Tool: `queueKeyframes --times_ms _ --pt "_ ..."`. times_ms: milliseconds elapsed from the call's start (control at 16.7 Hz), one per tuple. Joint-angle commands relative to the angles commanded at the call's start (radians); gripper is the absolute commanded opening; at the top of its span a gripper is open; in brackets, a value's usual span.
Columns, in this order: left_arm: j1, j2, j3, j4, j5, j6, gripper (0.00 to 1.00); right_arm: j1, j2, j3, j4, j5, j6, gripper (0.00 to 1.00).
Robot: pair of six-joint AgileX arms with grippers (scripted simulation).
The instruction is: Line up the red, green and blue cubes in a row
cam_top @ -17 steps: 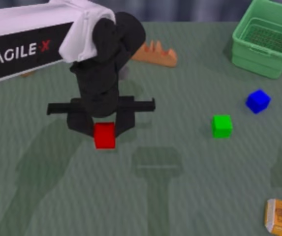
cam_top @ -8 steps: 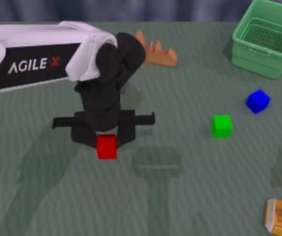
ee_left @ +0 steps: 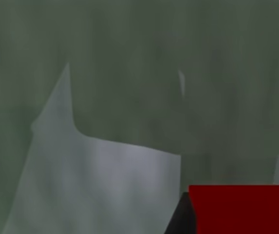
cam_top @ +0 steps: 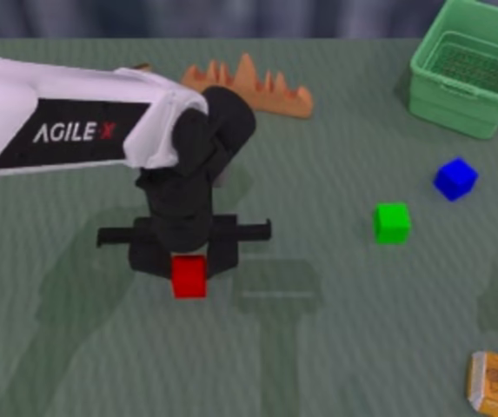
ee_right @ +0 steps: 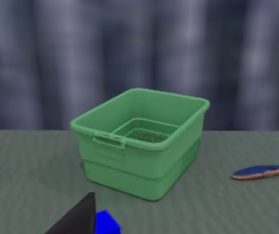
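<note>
My left gripper [cam_top: 189,268] is shut on the red cube [cam_top: 189,280], left of the table's middle. In the left wrist view the red cube [ee_left: 241,209] fills the corner, with a dark fingertip [ee_left: 182,220] against its side. The green cube [cam_top: 392,222] sits on the table to the right. The blue cube [cam_top: 455,178] lies beyond it, farther right and back. My right arm is out of the top view. Its wrist view shows one dark fingertip [ee_right: 78,217] beside the blue cube [ee_right: 106,223], nothing held.
A large green mesh basket [cam_top: 457,104] stands at the back right corner, also seen as the basket [ee_right: 144,161]. An orange spiky object [cam_top: 249,87] lies at the back. An orange printed box [cam_top: 496,382] sits at the front right. A flat blue-and-orange item [ee_right: 263,171] lies on the table.
My left arm has carried the red cube toward the table's front and a little right. The cube looks smaller from above, so it has gone lower. The green and blue cubes have not moved.
</note>
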Motion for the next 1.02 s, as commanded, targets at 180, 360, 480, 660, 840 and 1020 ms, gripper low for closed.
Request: queueKeyframes --times_ms 180,360,480,660,840,1020 --pt "0.000 0.000 0.000 0.000 0.000 0.000 0.23 0.000 0.000 0.000 0.000 0.000 0.000 1.00" --pt "0.000 0.000 0.000 0.000 0.000 0.000 0.45 0.000 0.000 0.000 0.000 0.000 0.000 1.00" --pt "0.000 0.000 0.000 0.000 0.000 0.000 0.60 0.000 0.000 0.000 0.000 0.000 0.000 1.00" --pt "0.000 0.000 0.000 0.000 0.000 0.000 0.83 0.000 0.000 0.000 0.000 0.000 0.000 1.00" --pt "0.000 0.000 0.000 0.000 0.000 0.000 1.00 0.000 0.000 0.000 0.000 0.000 0.000 1.00" --pt "0.000 0.000 0.000 0.000 0.000 0.000 1.00 0.000 0.000 0.000 0.000 0.000 0.000 1.00"
